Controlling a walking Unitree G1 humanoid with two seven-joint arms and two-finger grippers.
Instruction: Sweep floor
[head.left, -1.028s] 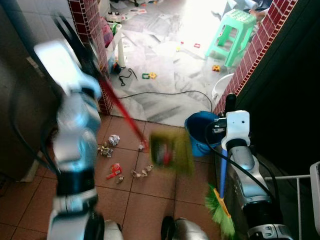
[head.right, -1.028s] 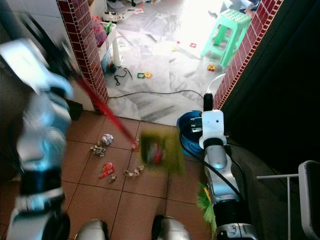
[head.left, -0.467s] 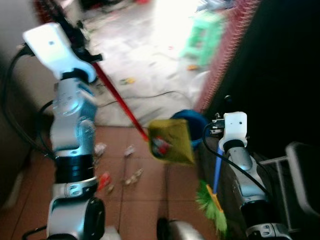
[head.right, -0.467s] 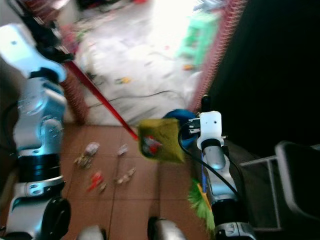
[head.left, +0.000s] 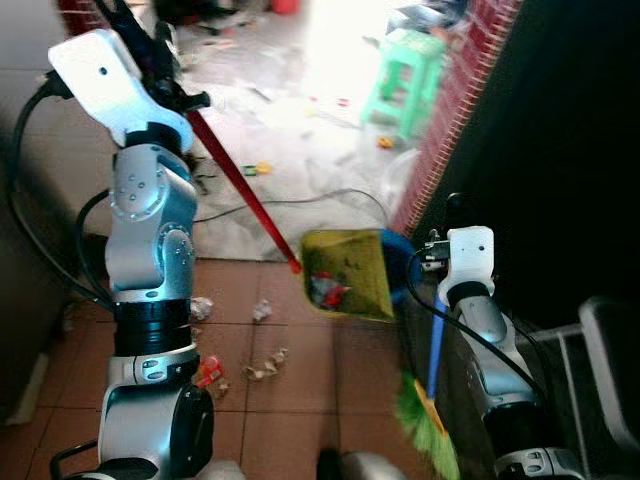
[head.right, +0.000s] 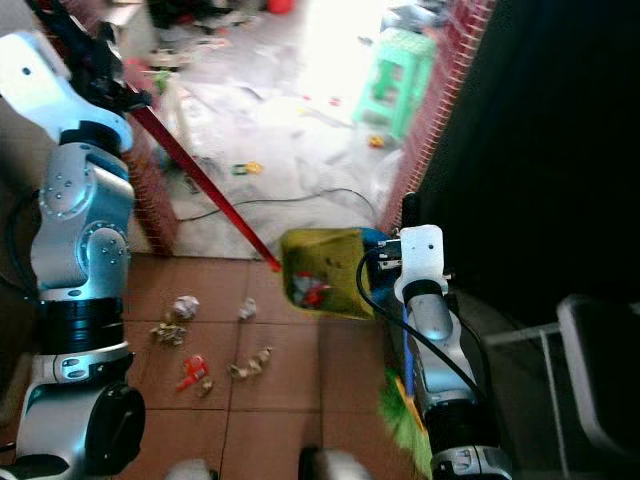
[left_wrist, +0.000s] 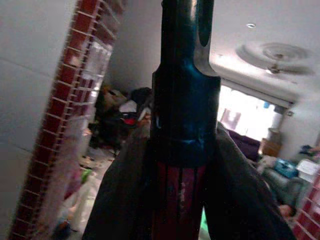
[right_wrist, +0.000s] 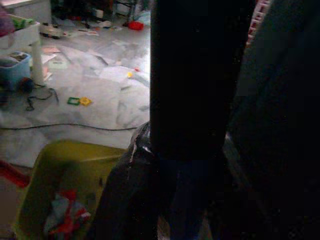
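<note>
Dustpan (head.left: 347, 272) with scraps hangs tilted just beside the blue bucket (head.left: 400, 262), its red handle (head.left: 240, 188) running up to the left gripper (head.left: 165, 85), clamped on it. Right gripper (head.left: 452, 215) grips the broom (head.left: 430, 385).

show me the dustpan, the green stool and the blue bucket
dustpan (head.left: 345, 270): left eye view, on the yellow-green pan's inner face, above the litter in it.
green stool (head.left: 405, 75): left eye view, on its seat and upper legs.
blue bucket (head.left: 401, 250): left eye view, on the rim showing behind the dustpan.
</note>
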